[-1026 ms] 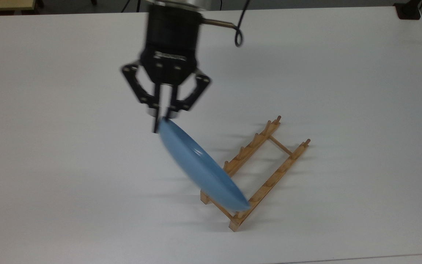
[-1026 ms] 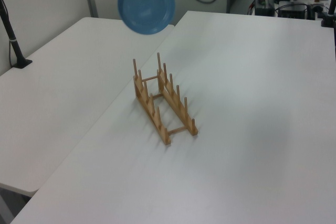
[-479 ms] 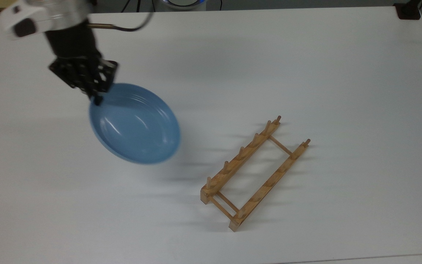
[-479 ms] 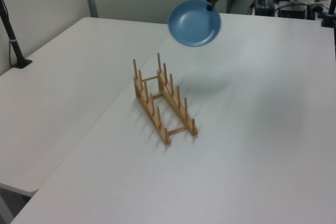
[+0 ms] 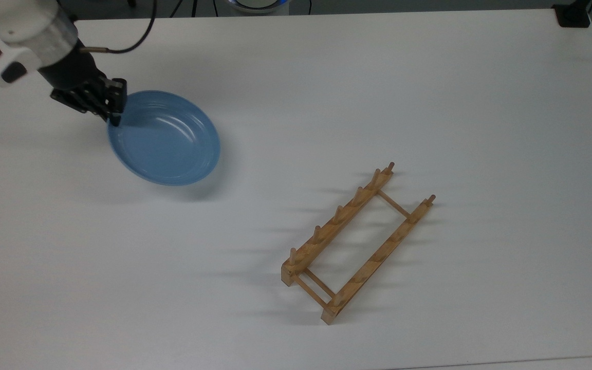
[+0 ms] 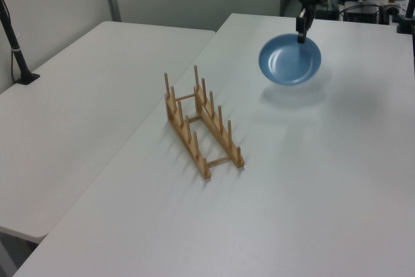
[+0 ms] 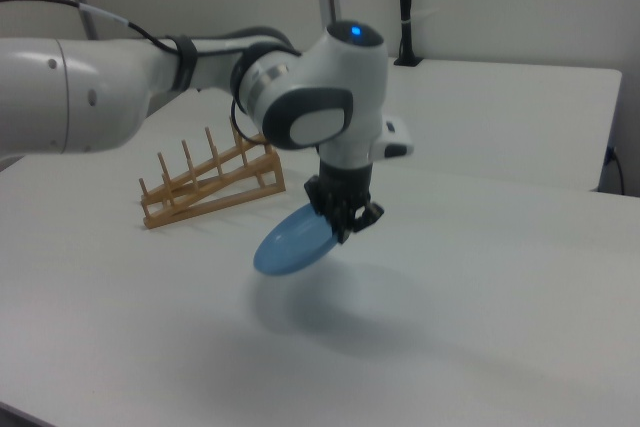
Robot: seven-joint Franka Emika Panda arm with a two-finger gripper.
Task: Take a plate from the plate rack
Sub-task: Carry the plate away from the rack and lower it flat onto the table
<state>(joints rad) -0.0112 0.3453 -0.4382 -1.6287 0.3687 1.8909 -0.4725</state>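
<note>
The gripper [image 5: 113, 114] holds the plate [image 5: 165, 139] by its rim, with the fingers closed narrow on the edge. In the top view the grip is at the plate's upper left edge, and the rest of the plate reaches away from the gripper toward the top view's lower right.

The plate is in the air above the white table [image 5: 429, 92] — in the right view a soft shadow lies on the table below it, apart from the plate itself. The plate [image 7: 292, 240] hangs tilted there, its far end lower than the gripped end, under the gripper [image 7: 343, 224]. The hollow side faces up in the top view, where its glossy inside shows light reflections.

The plate rack [image 5: 355, 240] stands on the table well apart from the plate, toward the top view's lower right. It has no plate in it; its two rails with upright pegs and the thin crossbars are all free. In the left view the plate rack [image 6: 201, 121] is near the middle and the plate [image 6: 290, 60] is toward the upper right, with the gripper [image 6: 301, 35] coming down onto its upper rim.

The white arm [image 7: 150, 67] reaches in from the right view's left — a black cable [image 5: 136, 38] runs from the wrist in the top view.
</note>
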